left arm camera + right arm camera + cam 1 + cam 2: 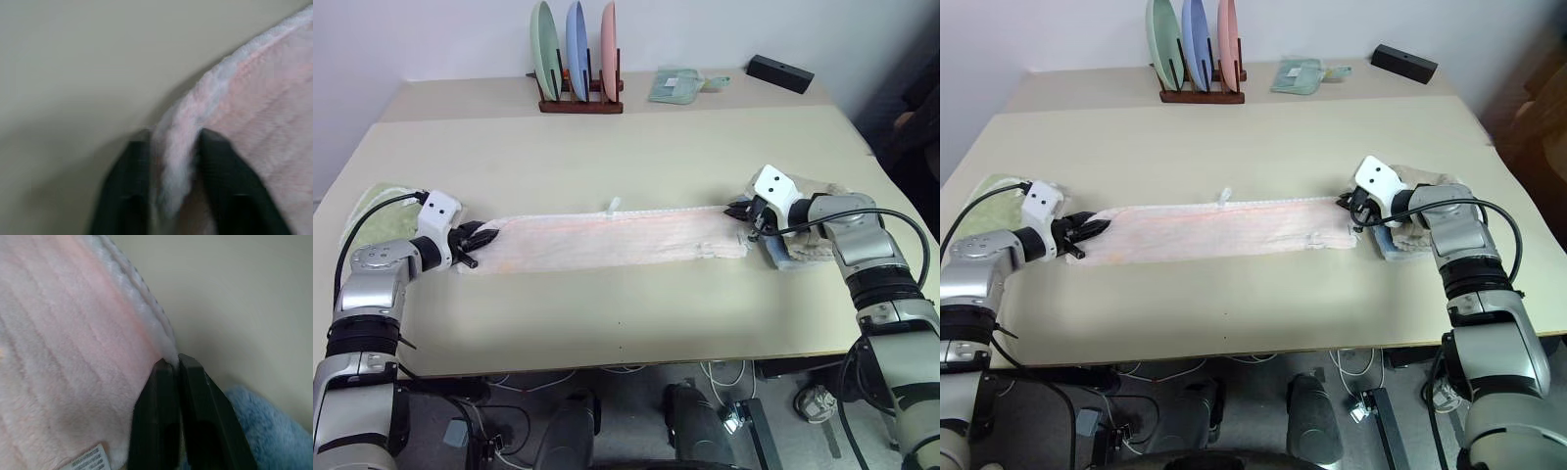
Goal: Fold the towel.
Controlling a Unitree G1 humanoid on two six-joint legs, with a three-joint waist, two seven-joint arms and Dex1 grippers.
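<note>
Towel point(617, 240) first: pale pink, already doubled into a long narrow strip, stretched side to side across the middle of the beige table point(636, 323), its small white tag poking up along the far edge.

Left gripper point(480, 239) is at the strip's left end. From its wrist camera the black fingers point(128, 186) stand parted with the white-edged corner bunched between them, so the cloth is straddled, though I cannot tell whether it is really pinched.

Over on the other side, the right gripper point(744, 211) sits at the far right corner. Its wrist view has the two fingers point(157, 411) pressed close together right at the towel's edge, a thin bit of hem seemingly caught at their tips, printed care label close below.

My read is that both ends are being let go before the next fold. Doing it well means the left needs to bite through both layers before anything lifts. The right's hold looks shallow, and a deeper purchase would keep the fluffy hem from slipping out. Then lift both ends evenly, keep the strip taut enough to stay flat, and bring edge to edge squarely.

Watch the light blue cloth point(781, 257) and the beige cloth point(815, 249) bunched just beside the right corner, and the pale green cloth point(374, 213) by the left arm: neither should be dragged along.
</note>
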